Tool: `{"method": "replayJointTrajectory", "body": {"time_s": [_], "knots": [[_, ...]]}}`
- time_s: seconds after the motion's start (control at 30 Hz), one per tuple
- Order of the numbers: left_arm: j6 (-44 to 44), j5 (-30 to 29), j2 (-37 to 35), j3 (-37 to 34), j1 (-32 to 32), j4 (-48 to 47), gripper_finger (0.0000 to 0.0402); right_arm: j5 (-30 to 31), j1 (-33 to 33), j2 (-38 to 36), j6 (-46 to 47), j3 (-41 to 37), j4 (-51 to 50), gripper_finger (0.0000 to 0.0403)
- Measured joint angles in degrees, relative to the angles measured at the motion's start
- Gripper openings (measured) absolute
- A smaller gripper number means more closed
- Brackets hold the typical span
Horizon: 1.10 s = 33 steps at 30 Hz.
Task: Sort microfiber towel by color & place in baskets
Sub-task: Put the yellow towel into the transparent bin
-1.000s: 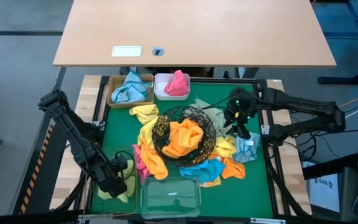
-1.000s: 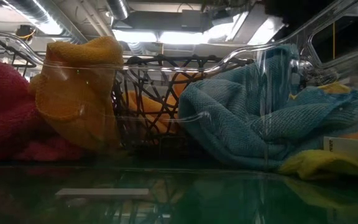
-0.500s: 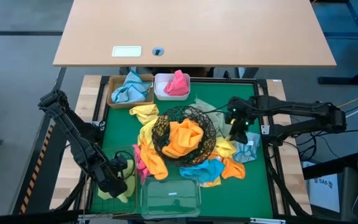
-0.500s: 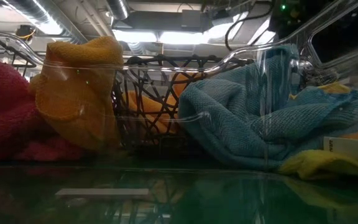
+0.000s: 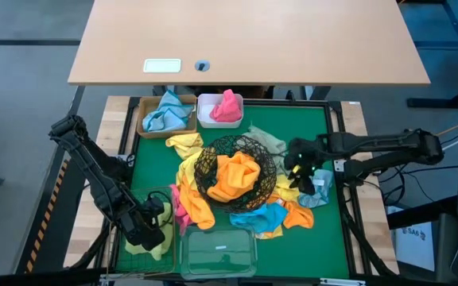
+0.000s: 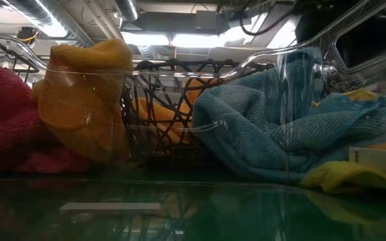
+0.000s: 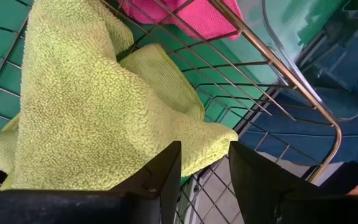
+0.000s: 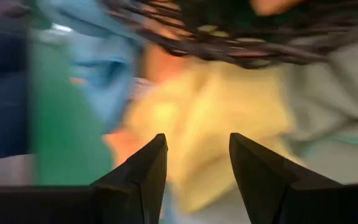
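My right gripper (image 5: pixel 299 176) blurred over yellow towel (image 8: pixel 191 124), jaws spread, empty, left gripper (image 5: pixel 159 225) lower left, jaws spread above lime towel (image 7: pixel 86 112), bronze wire-mesh basket (image 7: pixel 278 68) partly hidden

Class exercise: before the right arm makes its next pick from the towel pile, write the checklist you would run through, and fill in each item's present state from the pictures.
1. Right gripper open and empty: ok.
2. Right gripper over the loose yellow microfiber towel beside the round black wire bowl: ok.
3. Left gripper parked clear, open above the lime towel in the bronze wire-mesh square basket: ok.
4. Clear plastic box free to receive a towel: ok.
5. Yellow towel free of neighbouring towels: cannot tell.
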Motion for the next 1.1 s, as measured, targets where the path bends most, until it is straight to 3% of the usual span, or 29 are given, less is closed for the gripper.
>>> {"method": "replayJointTrajectory", "body": {"time_s": [0.1,0.37,0.73,0.87,1.03,1.1], "knots": [[0.0,0.0,0.0,0.0,0.0,0.0,0.0128,8.8,4.6,0.0,1.4,0.0,0.1,0.0175],[0.0,0.0,0.0,0.0,0.0,0.0,0.0128,19.1,13.0,0.4,5.8,0.0,1.4,0.0175],[0.1,-1.5,0.0,0.0,0.0,0.0,0.0128,21.3,15.3,4.9,7.2,0.0,1.6,0.0170],[0.0,-0.8,0.0,0.0,0.0,0.1,0.0128,21.3,15.3,7.4,7.2,0.0,1.9,0.0128],[0.0,0.4,0.0,0.0,0.0,0.1,0.0128,21.3,15.2,8.3,7.2,0.0,4.0,0.0018],[0.1,0.5,0.0,0.0,0.0,0.2,0.0128,21.1,15.2,8.2,7.3,0.2,5.0,0.0014]]}}
